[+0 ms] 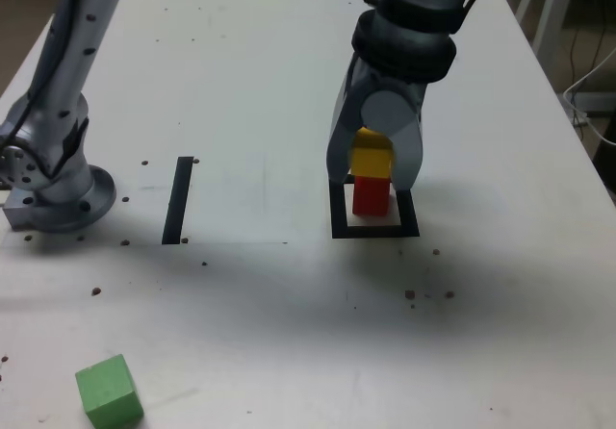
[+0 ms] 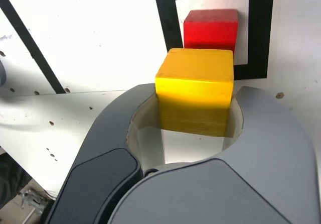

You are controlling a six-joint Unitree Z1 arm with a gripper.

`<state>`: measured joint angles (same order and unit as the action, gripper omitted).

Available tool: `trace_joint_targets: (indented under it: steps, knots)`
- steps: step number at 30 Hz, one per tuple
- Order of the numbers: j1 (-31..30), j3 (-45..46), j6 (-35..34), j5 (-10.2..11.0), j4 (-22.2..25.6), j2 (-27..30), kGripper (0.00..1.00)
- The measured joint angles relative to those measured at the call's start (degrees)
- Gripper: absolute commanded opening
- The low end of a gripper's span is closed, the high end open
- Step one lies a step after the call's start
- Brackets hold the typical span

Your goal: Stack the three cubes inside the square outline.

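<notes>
My gripper (image 1: 373, 171) is shut on the yellow cube (image 1: 371, 156), one jaw against each side of it. It holds the cube directly over the red cube (image 1: 371, 197), which stands inside the black square outline (image 1: 375, 230). I cannot tell whether yellow rests on red or hangs just above it. In the wrist view the yellow cube (image 2: 195, 88) sits between the grey jaws of my gripper (image 2: 195, 103), with the red cube (image 2: 210, 28) and the square outline (image 2: 261, 33) beyond it. The green cube (image 1: 109, 391) lies alone near the table's front edge at the exterior view's left.
A narrow black strip (image 1: 178, 200) is marked on the white table (image 1: 289, 304) to the exterior view's left of the outline. The arm's grey base (image 1: 53, 193) stands at the far left. Small dark specks dot the tabletop.
</notes>
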<state>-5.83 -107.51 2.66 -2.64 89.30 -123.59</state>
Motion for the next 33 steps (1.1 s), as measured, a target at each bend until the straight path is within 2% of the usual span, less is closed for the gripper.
trace_joint_targets:
  steps: [24, 27, 33]
  knots:
    - [1.07, -0.25, 1.23, -0.67, -0.46, -2.38, 0.3]
    - [1.13, -0.2, 1.39, -0.68, -0.51, -2.49, 0.35]
    - [1.35, -0.07, 1.71, -0.68, -0.6, -2.73, 0.53]
